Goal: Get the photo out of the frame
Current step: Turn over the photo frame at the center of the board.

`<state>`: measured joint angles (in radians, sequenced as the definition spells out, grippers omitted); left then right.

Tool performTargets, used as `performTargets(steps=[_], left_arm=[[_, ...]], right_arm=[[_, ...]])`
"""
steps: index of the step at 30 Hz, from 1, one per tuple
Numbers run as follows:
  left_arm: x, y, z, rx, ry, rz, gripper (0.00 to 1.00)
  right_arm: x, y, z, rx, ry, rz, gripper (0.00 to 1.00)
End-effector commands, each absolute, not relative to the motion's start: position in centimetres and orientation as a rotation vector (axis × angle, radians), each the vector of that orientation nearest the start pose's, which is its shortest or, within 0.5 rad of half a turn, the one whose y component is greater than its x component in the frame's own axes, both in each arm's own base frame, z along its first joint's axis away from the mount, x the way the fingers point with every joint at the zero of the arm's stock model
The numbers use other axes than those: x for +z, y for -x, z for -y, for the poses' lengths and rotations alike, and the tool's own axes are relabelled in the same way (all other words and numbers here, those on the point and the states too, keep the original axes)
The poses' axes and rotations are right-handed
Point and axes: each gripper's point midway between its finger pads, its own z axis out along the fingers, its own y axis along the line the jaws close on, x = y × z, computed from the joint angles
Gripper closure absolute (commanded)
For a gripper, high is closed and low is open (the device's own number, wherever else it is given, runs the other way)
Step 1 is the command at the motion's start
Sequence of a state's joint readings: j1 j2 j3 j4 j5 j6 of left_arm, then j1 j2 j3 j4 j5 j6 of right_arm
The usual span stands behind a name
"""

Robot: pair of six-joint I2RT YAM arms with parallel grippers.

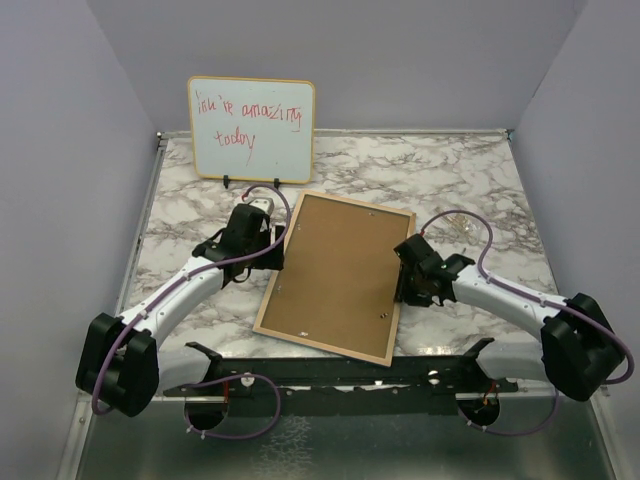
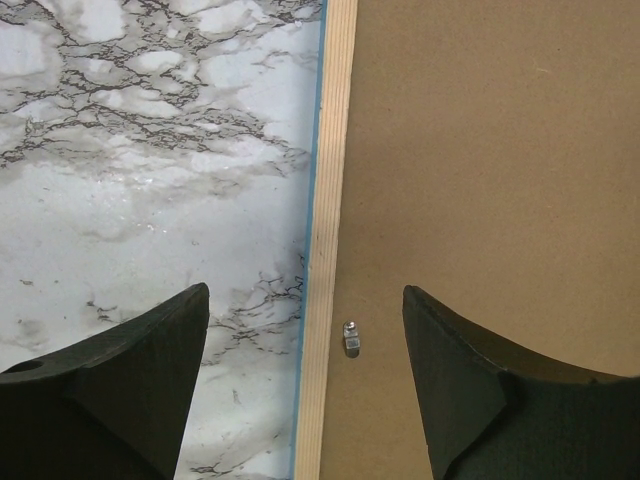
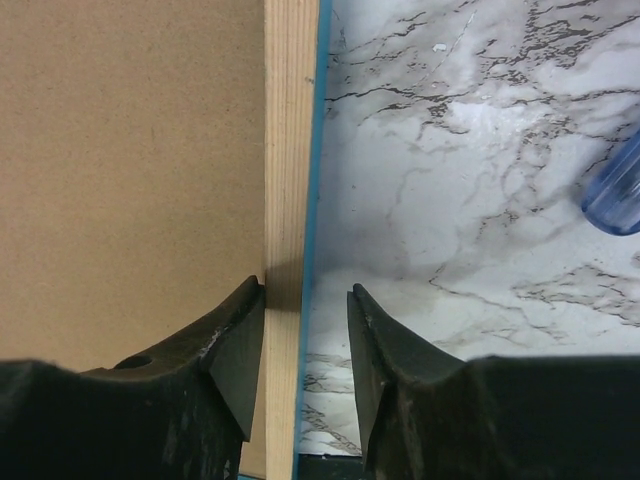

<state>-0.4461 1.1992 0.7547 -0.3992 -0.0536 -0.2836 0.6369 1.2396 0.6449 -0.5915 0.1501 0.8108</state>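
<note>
The frame [image 1: 338, 275] lies face down on the marble table, its brown backing board [image 2: 480, 150] up, ringed by a pale wood rim [image 2: 325, 200] with a thin blue edge. The photo is hidden under the board. My left gripper [image 2: 306, 288] hangs open over the frame's left rim, one finger above the marble and one above the board, near a small metal tab [image 2: 351, 338]. My right gripper [image 3: 306, 284] straddles the right rim [image 3: 290, 120]. Its left finger touches the rim's inner side; its right finger stands a little off the blue edge.
A small whiteboard [image 1: 252, 130] with red handwriting stands at the back left. A translucent blue object [image 3: 615, 190] lies on the marble table [image 1: 450, 170] right of the frame. Grey walls close in both sides; a dark rail runs along the near edge.
</note>
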Motion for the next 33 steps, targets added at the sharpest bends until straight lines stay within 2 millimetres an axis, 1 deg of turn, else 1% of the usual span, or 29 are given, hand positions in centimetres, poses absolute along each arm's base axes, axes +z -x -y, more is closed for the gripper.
performTargets(steps=[1,4,5,6,8,9,11,12,13,14,17,19,20,22,25,28,30,33], left_arm=[[9.3,-27.3,13.3,-0.252,-0.184,-2.436,0.21],[9.2,-27.2,13.2,-0.242,-0.183,-2.439,0.21],[9.2,-27.2,13.2,-0.239,-0.183,-2.443,0.21],[9.1,-27.2,13.2,-0.237,-0.183,-2.446,0.21],[9.1,-27.2,13.2,-0.233,-0.18,-2.448,0.21],[9.0,-27.2,13.2,-0.235,-0.178,-2.45,0.21],[8.8,-27.1,13.5,-0.249,-0.18,-2.458,0.21],[8.7,-27.2,13.6,-0.253,-0.178,-2.461,0.2],[8.5,-27.3,13.6,-0.25,-0.161,-2.469,0.19],[8.6,-27.5,13.8,-0.253,-0.119,-2.486,0.19],[9.1,-28.9,15.2,-0.308,-0.033,-2.499,0.19],[8.7,-29.7,16.0,-0.334,-0.053,-2.498,0.17],[8.4,-29.9,16.5,-0.355,-0.075,-2.507,0.17],[7.5,-30.0,16.7,-0.354,-0.071,-2.53,0.18],[6.0,-29.5,16.6,-0.357,-0.03,-2.55,0.18],[4.6,-28.7,16.0,-0.344,0.023,-2.565,0.2],[4.2,-28.3,15.5,-0.333,0.062,-2.557,0.21],[4.2,-28.0,14.8,-0.312,0.096,-2.532,0.21]], right_arm=[[2.6,-19.7,-14.4,0.136,-0.269,-2.716,0.6],[2.3,-19.8,-14.4,0.101,-0.242,-2.728,0.68],[2.2,-19.9,-14.2,0.081,-0.238,-2.727,0.76],[2.2,-19.9,-13.8,0.048,-0.246,-2.724,0.81],[2.5,-20.0,-13.3,0.019,-0.25,-2.702,0.96],[2.6,-20.1,-13.1,0.009,-0.247,-2.692,0.98],[3.2,-20.5,-13.2,0.034,-0.207,-2.663,0.99],[3.6,-20.8,-13.8,0.077,-0.153,-2.652,1.0],[3.8,-21.0,-14.5,0.128,-0.059,-2.638,1.0],[4.1,-21.3,-15.1,0.174,-0.017,-2.619,0.99],[4.6,-22.5,-15.5,0.15,0.076,-2.593,1.0],[4.2,-22.7,-15.9,0.136,0.163,-2.627,0.99],[3.8,-22.6,-16.1,0.129,0.193,-2.65,1.0],[3.1,-22.3,-16.1,0.117,0.223,-2.682,1.0],[2.7,-22.1,-15.8,0.111,0.223,-2.686,1.0],[3.4,-22.5,-16.1,0.13,0.23,-2.657,0.99],[3.7,-22.9,-16.2,0.127,0.241,-2.641,0.99],[3.8,-23.6,-16.4,0.093,0.262,-2.643,0.99]])
